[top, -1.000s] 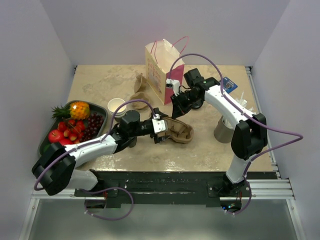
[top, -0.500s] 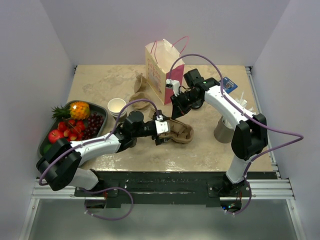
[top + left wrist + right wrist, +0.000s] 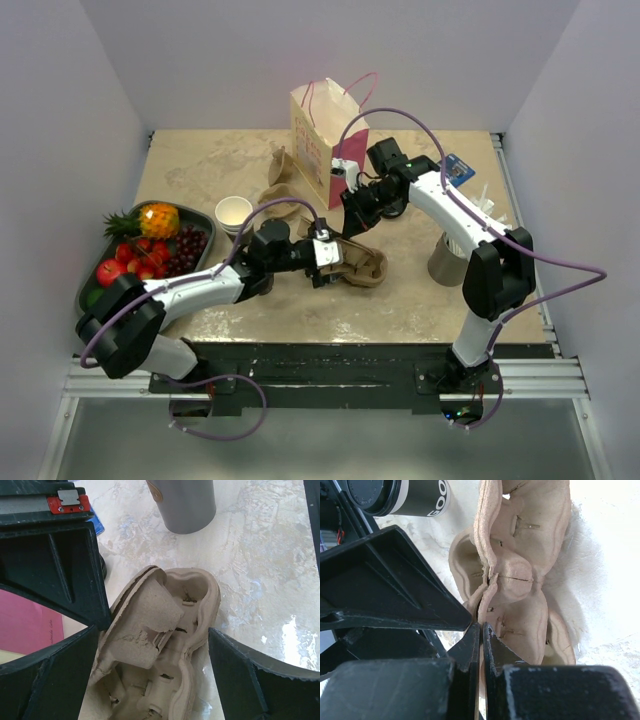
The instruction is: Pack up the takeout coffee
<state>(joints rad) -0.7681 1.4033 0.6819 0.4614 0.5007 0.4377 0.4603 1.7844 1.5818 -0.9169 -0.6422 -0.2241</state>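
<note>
From above, my left gripper [image 3: 338, 262] sits over the carrier [image 3: 365, 268]. My right gripper [image 3: 352, 222] is at the carrier's far edge, with the bag [image 3: 322, 135] just beyond it. Well to the left gripper's left, a tray [image 3: 88, 290] holds fruit [image 3: 150, 245].

Left wrist: the jaws stand wide on either side of the carrier, gripping nothing. A grey cup [image 3: 187, 505] stands ahead.

Right wrist: the fingers are pinched tight on the carrier's thin wall. The coffee [image 3: 415, 495] sits ahead and to the left of the tips, outside the carrier.
</note>
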